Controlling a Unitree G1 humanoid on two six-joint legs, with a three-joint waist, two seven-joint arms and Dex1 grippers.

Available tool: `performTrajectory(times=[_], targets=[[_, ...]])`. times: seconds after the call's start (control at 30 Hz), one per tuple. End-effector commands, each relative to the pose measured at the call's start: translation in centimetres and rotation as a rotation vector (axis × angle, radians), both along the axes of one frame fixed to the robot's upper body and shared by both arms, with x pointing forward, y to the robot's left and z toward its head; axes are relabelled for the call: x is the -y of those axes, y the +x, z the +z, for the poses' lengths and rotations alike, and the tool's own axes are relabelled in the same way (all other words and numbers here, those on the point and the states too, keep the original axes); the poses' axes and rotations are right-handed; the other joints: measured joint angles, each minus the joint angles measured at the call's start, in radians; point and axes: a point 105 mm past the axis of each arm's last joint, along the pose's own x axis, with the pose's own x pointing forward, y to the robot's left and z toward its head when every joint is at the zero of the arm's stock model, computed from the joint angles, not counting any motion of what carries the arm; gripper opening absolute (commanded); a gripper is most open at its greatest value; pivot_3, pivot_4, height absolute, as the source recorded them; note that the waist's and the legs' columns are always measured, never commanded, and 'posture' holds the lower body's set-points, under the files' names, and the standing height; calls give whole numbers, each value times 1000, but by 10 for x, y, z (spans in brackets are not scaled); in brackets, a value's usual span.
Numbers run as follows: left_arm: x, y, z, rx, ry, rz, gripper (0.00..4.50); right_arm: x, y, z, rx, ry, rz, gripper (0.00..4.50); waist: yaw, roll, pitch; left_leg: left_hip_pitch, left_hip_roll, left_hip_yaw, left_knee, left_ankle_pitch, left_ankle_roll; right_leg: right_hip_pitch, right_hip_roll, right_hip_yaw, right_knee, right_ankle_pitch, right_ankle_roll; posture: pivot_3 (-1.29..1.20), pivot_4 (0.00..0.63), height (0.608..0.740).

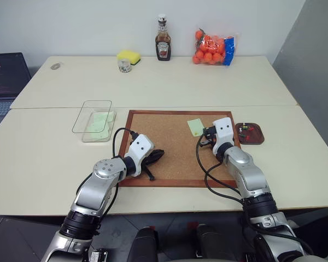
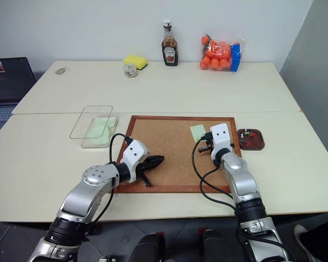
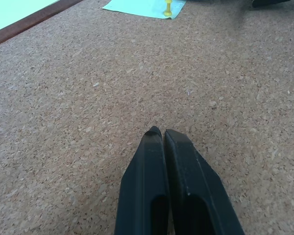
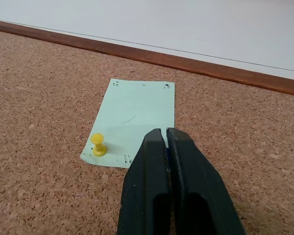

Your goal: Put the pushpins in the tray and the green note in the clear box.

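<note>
The left gripper (image 1: 158,155) rests low over the near-left part of the cork board (image 1: 169,158), jaws pressed together on nothing. The right gripper (image 4: 165,136) hangs over the note's near edge, jaws also closed and, as far as the wrist view shows, empty.

The green note (image 4: 134,120) lies flat on the board near its far right corner, held by one yellow pushpin (image 4: 98,145) standing upright in a near corner of the sheet. Small holes mark the other corners. The pin is tiny, hard and light, with a waisted plastic head; I judge the narrow waist below the cap the best place to pinch, pulling straight up so the point leaves the cork cleanly. It could easily slip or spring away. The note is thin, limp paper with no edge standing up, so once freed it will likely need a corner lifted or a slide toward the frame.

The tray (image 1: 257,137) sits on the worktop just beyond the board's right frame, with a few small pins already in it; its rim is low, and the carry is short. The clear box (image 1: 87,126) stands well apart off the board's far left corner, green sheets inside, its top open. Between them the board is bare, though its raised wooden frame must be cleared.
</note>
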Motion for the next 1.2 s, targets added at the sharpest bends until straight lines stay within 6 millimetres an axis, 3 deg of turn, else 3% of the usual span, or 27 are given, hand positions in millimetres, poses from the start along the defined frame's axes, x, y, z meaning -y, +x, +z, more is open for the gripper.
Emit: performTrajectory(times=[0.03,0.77,0.87,0.97,1.1,1.2], targets=[[4,-9,-20,-76,25,-29,148,3,-2,20,78,27,0,90,0,0,0,0,0,0,0,0,0,0,0,0,0,0,0,0,150,740],[7,-12,-22,-89,26,-44,148,14,-10,67,271,176,-65,90,-1,0,0,0,0,0,-1,0,0,-1,0,0,0,0,0,0,150,740],[7,-12,-22,-90,23,-42,148,44,-20,78,304,141,-111,90,1,0,0,0,0,0,-1,0,0,-1,0,0,0,0,0,0,150,740],[7,-13,-23,-92,22,-41,148,68,-30,76,298,75,-148,90,3,0,0,0,0,1,-1,0,0,0,0,1,-1,0,0,0,150,740],[8,-13,-23,-95,21,-43,148,105,-35,58,200,17,-260,90,0,0,0,2,0,3,-3,0,0,0,0,2,-1,0,0,0,150,740],[10,-13,-24,-96,19,-46,148,120,-36,48,138,9,-300,90,-1,0,0,4,0,4,-3,0,0,1,0,3,0,0,0,0,150,740]])
